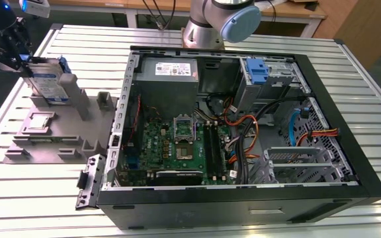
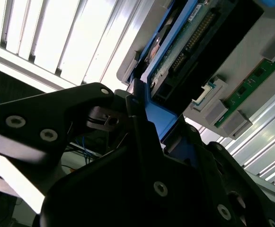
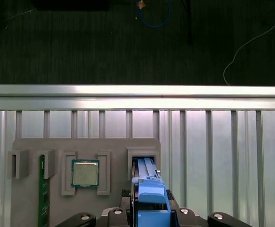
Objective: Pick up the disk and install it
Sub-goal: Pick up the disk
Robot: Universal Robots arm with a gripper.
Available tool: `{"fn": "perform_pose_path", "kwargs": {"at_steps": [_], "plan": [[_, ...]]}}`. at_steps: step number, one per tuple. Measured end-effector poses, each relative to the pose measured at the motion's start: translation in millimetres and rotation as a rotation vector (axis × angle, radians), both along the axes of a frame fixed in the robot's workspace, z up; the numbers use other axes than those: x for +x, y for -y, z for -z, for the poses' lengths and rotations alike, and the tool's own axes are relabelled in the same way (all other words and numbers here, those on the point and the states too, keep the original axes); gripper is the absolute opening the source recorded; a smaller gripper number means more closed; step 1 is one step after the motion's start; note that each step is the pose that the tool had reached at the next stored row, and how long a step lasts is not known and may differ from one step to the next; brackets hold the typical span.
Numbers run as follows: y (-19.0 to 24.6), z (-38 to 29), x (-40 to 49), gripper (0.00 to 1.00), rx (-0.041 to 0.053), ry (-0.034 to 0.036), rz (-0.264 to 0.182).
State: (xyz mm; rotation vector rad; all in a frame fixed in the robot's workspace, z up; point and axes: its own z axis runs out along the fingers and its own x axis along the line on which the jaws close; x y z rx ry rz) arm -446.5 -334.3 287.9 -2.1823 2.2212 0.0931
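Near table (image 1: 31,198) edge, claw (image 1: 25,67) pinching upright disk (image 1: 50,84)

Silver is noted on disk (image 1: 48,84), label white with blue band, carrier blue. Holder (image 1: 51,134) is coloured grey; worktop (image 1: 38,198) silver, ribbed; motherboard (image 1: 170,144) green; case (image 1: 243,203) black.

Blue-framed silver metal disk (image 1: 48,82) stands pinched in the black gripper (image 1: 26,67), slotted into the grey plastic fixture (image 1: 51,134) right below it; black computer case (image 1: 243,203) well apart.

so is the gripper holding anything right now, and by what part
The gripper clamps the disk by its blue carrier's upper end, while it stands in the grey holder.
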Motion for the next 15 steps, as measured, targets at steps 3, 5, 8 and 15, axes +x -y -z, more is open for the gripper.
{"fn": "perform_pose_path", "kwargs": {"at_steps": [3, 5, 8, 15], "plan": [[0.0, 0.0, 0.0, 0.37, 0.0, 0.0, 0.0], [0.0, -0.1, 0.0, 0.37, 0.0001, 0.0003, 0.0], [0.0, -3.0, 0.0, 0.37, 0.0, 0.0001, 0.0], [0.0, -7.0, 0.0, 0.37, 0.0, 0.0, 0.0]]}}
